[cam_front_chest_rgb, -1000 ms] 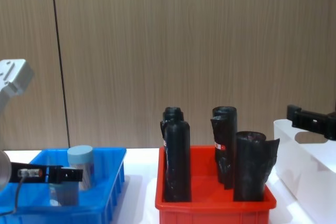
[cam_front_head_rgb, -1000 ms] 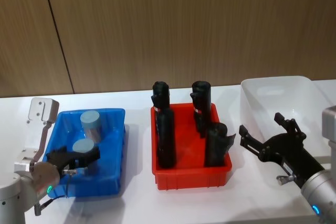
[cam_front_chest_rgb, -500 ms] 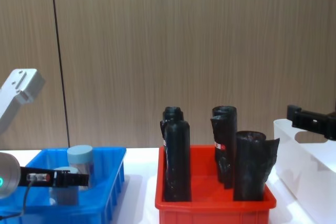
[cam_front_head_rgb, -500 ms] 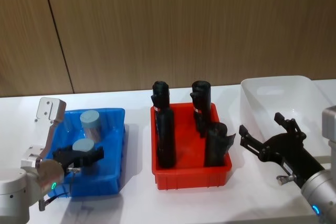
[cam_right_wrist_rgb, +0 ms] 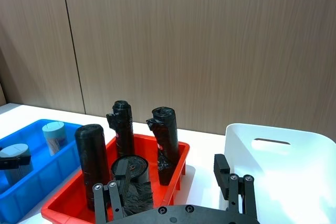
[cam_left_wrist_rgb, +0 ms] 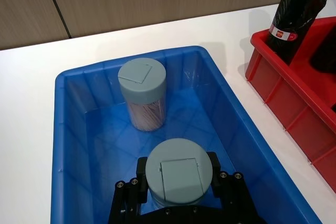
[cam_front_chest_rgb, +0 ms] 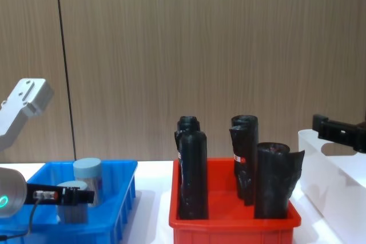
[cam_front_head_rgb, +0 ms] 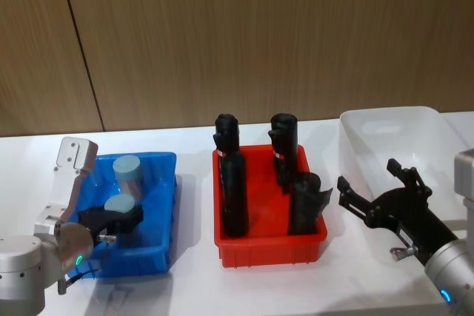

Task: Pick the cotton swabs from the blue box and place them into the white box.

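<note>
my left pincer (cam_left_wrist_rgb: 178, 170) sits low in the centre of the left wrist view, down inside the blue box (cam_left_wrist_rgb: 65, 129); it is clenched on the near jar of cotton swabs (cam_left_wrist_rgb: 178, 178); its black fingers (cam_left_wrist_rgb: 140, 171) press on either side of the jar just under the pale-blue lid, spread only as wide as the jar itself; the jar stands upright on the floor of the box; the lid covers the contact points, so i cannot make out how firmly the pads bite.

in the head view the same grasp shows at lower left; the left pincer (cam_front_head_rgb: 122, 216) wraps the near jar (cam_front_head_rgb: 118, 203) inside the blue box (cam_front_head_rgb: 159, 159); the far jar (cam_front_head_rgb: 127, 172) stands upright just behind it, apart from my fingers; in the wrist view the far jar (cam_left_wrist_rgb: 143, 94) shows thin swab sticks through its clear wall.

in the chest view, lower left, the front wall of the blue box (cam_front_chest_rgb: 108, 221) hides the base of the near jar.

my right pincer (cam_front_head_rgb: 368, 177) hangs at lower right of the head view, released, its fingers spread wide and holding nothing; it hovers in front of the white box (cam_front_head_rgb: 385, 113), between that box and the red bin (cam_front_head_rgb: 270, 251); at the right edge of the chest view it is cut off by the frame.

the black rolls (cam_front_head_rgb: 233, 197) stand upright in the red bin at centre; all three bins rest on the white table (cam_front_head_rgb: 192, 283); the white box runs out of the right edge of the head view.
</note>
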Motion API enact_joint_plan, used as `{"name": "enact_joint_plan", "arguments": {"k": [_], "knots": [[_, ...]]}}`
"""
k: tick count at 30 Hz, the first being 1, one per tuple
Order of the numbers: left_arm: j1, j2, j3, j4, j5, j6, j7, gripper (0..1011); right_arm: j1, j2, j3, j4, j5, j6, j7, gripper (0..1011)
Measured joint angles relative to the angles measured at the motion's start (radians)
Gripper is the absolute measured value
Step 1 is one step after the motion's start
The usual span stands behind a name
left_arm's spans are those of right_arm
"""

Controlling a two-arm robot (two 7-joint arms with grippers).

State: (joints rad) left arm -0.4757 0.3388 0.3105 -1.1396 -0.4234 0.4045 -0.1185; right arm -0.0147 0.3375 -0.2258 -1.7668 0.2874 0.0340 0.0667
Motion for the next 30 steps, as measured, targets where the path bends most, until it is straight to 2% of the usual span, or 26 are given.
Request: {"name": "enact_joint_plan", "arguments": {"k": [8, 16, 27, 30], "knots": [[0.006, 0.001, 0.000, -0.015, 0.009, -0.017, 0.002, 669, 0.000, 0.000, 0.000, 0.000, 0.000, 0.000, 0.000, 1002], [0.033, 0.016, -0.003, -0.088, 0.022, -0.051, 0.002, 668, 0.000, 0.000, 0.000, 0.000, 0.000, 0.000, 0.000, 1002], [0.064, 0.042, -0.006, -0.189, 0.038, -0.089, -0.079, 669, 0.000, 0.000, 0.000, 0.000, 0.000, 0.000, 0.000, 1002], [0.071, 0.051, -0.007, -0.216, 0.041, -0.100, -0.123, 669, 0.000, 0.000, 0.000, 0.000, 0.000, 0.000, 0.000, 1002]]}}
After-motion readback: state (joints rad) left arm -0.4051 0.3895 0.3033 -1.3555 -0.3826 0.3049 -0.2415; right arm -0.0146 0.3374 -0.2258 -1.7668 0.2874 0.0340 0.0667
